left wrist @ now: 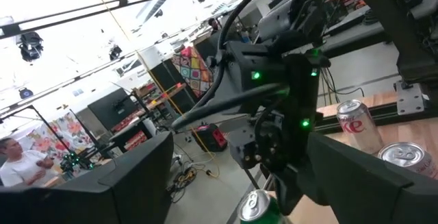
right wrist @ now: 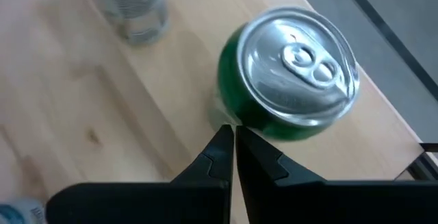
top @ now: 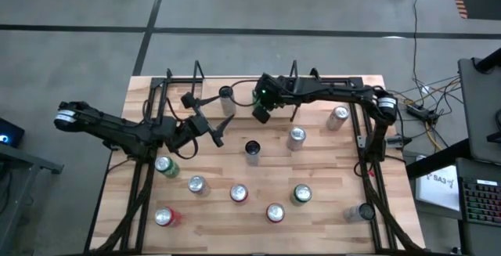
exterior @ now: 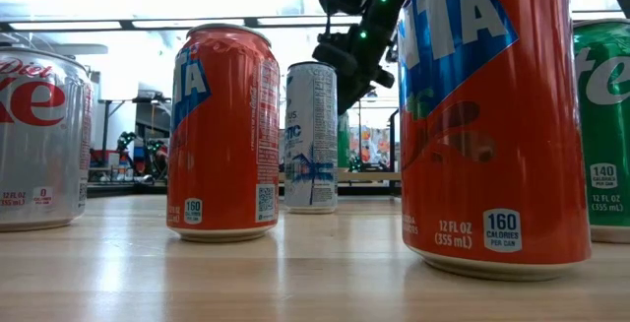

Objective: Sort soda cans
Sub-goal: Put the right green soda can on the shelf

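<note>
Your right hand [right wrist: 233,157] hovered w/ fingers pressed closed, empty, over a green can [right wrist: 291,73] at 12 o'clock of the surface [top: 329,217]. Your left hand [top: 205,121] sat open at 10 o'clock.

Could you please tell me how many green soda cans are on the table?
3. One green can stands beside the left arm, another right of centre in the nearest row, a third beneath the right gripper. Others may be hidden.

I see the right arm stretched across the far edge, its right gripper [top: 262,109] pointing down, fingertips [right wrist: 226,147] pressed together. My left gripper [top: 205,120] sits raised mid-left, fingers spread wide apart.
</note>
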